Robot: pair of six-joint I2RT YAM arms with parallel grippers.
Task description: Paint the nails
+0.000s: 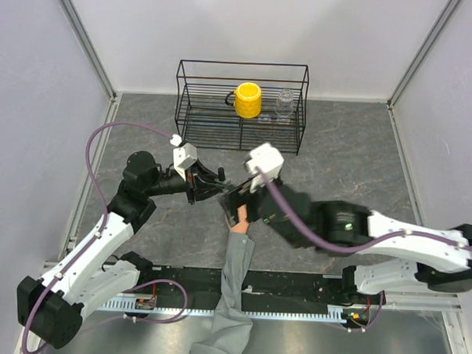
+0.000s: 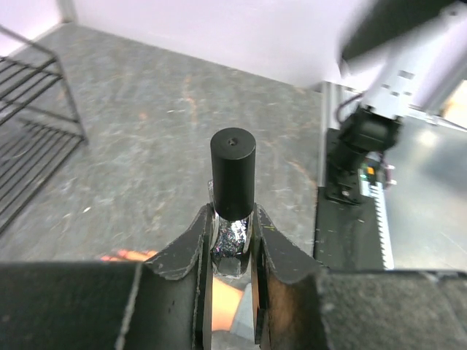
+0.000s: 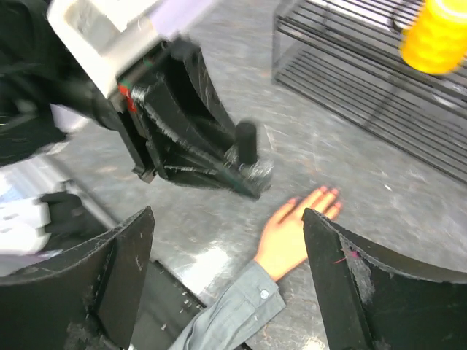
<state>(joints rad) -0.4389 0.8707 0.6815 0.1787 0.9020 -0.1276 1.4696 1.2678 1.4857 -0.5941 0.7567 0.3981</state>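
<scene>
- Two arms meet over the mannequin hand [image 3: 288, 233], which lies flat on the bench [image 1: 346, 158] with its grey sleeve [image 1: 232, 294] trailing off its near end.
- Just left of that hand, the left fingers [image 1: 212, 186] pinch a polish bottle [image 2: 233, 197] by its glass body. The black cap [image 2: 233, 168] stands bare and clear of them.
- The nails [image 3: 330, 193] sit at the hand's far end. Its long axis runs from the sleeve away toward the wire rack [image 1: 241, 107] beyond it. The tips look pinkish, but I cannot tell whether that is polish.
- Directly above the hand, the right fingers [image 1: 241, 205] are spread wide and hold nothing.
- The right arm looks nearer the cap, which lies left of and above the hand. The next move probably needs those spread fingers lined up with the cap before they close.
</scene>
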